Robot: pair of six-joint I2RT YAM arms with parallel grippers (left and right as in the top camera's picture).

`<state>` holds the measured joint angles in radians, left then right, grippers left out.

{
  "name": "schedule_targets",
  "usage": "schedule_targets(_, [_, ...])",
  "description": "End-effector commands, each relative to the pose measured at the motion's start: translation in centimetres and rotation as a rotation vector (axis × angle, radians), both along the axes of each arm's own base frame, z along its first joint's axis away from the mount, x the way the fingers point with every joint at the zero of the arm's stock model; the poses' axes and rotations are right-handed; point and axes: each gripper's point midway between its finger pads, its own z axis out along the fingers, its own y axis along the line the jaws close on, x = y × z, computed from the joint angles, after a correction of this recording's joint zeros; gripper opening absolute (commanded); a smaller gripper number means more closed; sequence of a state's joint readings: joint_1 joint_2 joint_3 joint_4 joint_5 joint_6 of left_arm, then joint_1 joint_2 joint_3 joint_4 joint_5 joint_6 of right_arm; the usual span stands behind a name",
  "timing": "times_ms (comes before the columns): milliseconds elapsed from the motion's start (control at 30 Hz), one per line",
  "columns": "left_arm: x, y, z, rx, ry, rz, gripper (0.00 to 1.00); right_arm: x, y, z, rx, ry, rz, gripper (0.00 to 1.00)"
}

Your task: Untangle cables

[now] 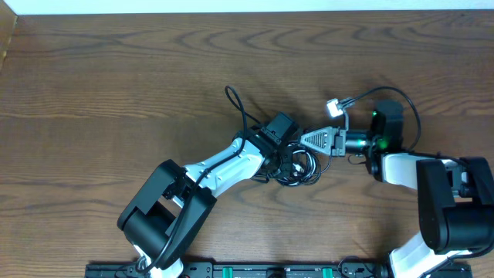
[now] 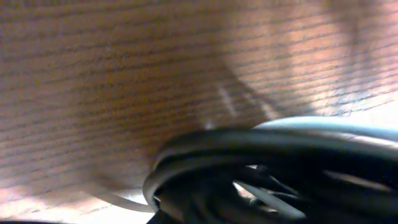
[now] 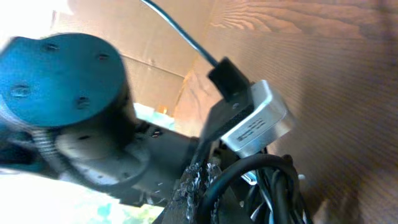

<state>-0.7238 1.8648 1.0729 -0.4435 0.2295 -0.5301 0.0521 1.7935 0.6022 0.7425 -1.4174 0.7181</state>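
Now, the black cables lie bundled just right of frame centre on the counter, left gripper and right gripper both at it, jaws together; whether either pinches a strand is unclear. Best draw one loop out slowly while the other anchors.
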Motion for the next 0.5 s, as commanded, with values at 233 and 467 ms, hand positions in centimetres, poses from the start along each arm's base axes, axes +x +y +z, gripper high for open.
schedule_targets(233, [-1.3,6.2,-4.2,0.272,0.032,0.193,0.08,0.0,-1.7,4.1,0.063,-0.039,0.067,0.01])
schedule_targets(467, [-1.1,6.6,-4.2,0.292,0.018,0.230,0.08,0.5,-3.0,8.6,0.074,-0.120,0.000,0.01])
